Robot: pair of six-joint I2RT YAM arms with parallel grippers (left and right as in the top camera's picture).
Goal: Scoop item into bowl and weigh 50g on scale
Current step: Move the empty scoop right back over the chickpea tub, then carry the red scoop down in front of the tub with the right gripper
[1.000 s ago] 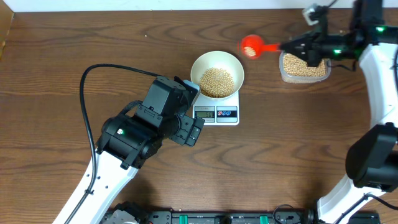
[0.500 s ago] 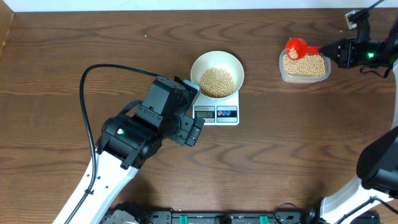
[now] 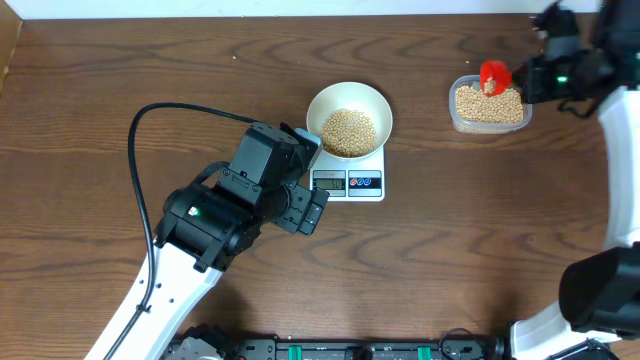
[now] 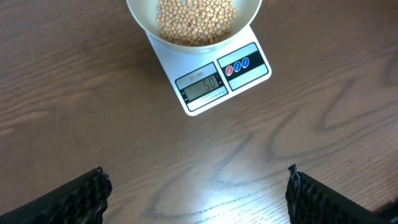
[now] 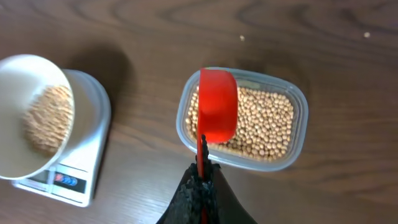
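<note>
The cream bowl [image 3: 318, 104] stands on the white scale [image 3: 348, 184] and holds a heap of tan beans [image 3: 348, 131]. The scale's display [image 4: 200, 85] seems to read 50. My right gripper [image 5: 202, 180] is shut on the thin handle of a red scoop [image 5: 217, 112], which hangs tipped over the clear tub [image 5: 303, 99] of beans [image 5: 267, 124]. A few beans show in the scoop. In the overhead view the scoop [image 3: 493, 77] sits over the tub's back edge. My left gripper [image 4: 196, 199] is open above bare wood, short of the scale, with nothing between its fingers.
The left arm [image 3: 230, 200] and its black cable [image 3: 150, 115] lie left of the scale. The tub [image 3: 453, 118] stands at the back right, a bowl's width from the scale. The table's far edge runs just behind the tub.
My right gripper carried the scoop from beside the bowl rightwards to the tub and turned it over there; some of the beans it held still show. The left arm stayed still.
</note>
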